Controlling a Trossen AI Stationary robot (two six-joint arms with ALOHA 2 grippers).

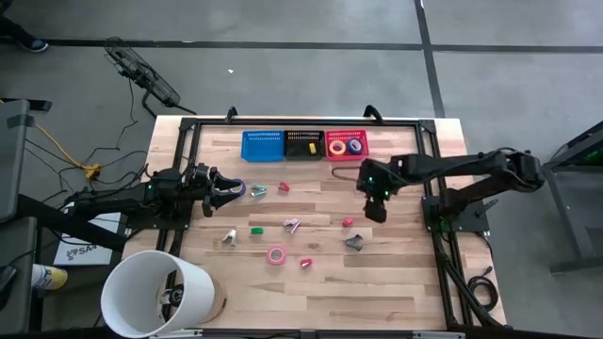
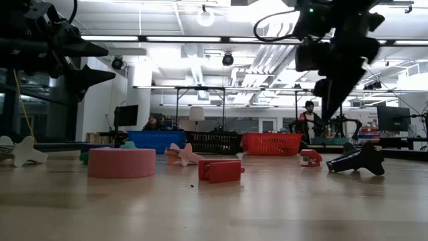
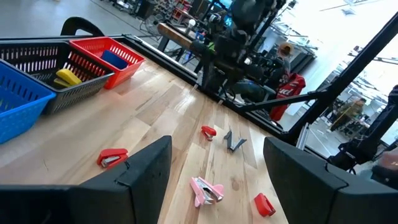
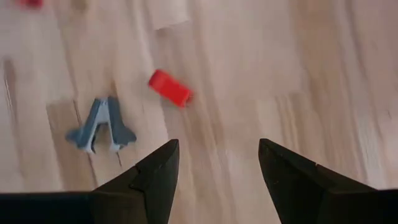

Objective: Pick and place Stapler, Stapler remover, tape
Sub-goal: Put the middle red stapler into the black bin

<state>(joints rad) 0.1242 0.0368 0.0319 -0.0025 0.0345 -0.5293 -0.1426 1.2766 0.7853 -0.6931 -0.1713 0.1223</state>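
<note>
Pink ring-shaped tape roll (image 1: 276,254) lies low-centre on the wooden table (image 1: 377,282), beside a small red stapler (image 1: 305,263). Higher, right of centre, the right gripper (image 1: 375,213) hangs with fingers apart and empty above a dark grey staple remover (image 1: 356,242). At centre left, the left gripper (image 1: 226,191) is spread wide, empty. At the frame's top, yellow and blue tape rings lie in the red plastic basket (image 1: 346,143).

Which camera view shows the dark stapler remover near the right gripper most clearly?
The right wrist view: the stapler remover lies close below, both prongs visible, beside a small red stapler. The high view shows it small. The low view shows it side-on. The left wrist view shows it far off.
</note>
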